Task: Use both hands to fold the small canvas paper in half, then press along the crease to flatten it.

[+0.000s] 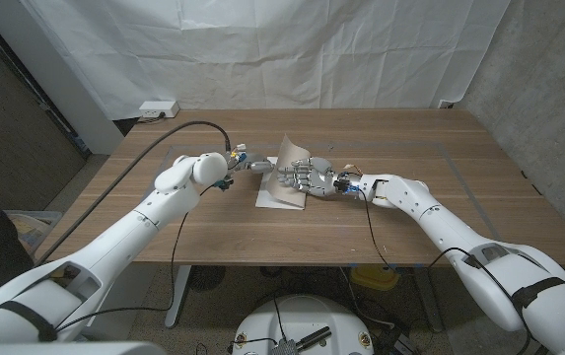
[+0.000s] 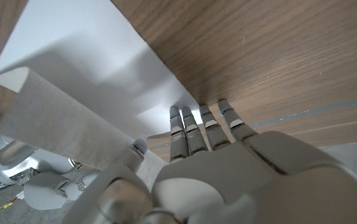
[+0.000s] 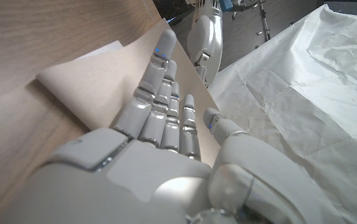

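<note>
Canvas paper [image 1: 284, 180] lies mid-table, half-folded, one flap raised against the right hand [image 1: 299, 177], whose spread fingers grip nothing. The left hand [image 1: 249, 164], fingers straight and unclosed, touches the sheet's edge. Folding is underway; next, I judge, the flap must be laid over and its crease pressed.

canvas paper [image 1: 284, 180]: on the tabletop [image 1: 440, 197], near its middle, one part raised
left hand [image 1: 247, 164]: at the paper's left edge
right hand [image 1: 299, 177]: on the paper's right side, fingers [image 3: 159, 81] against the raised part
</note>
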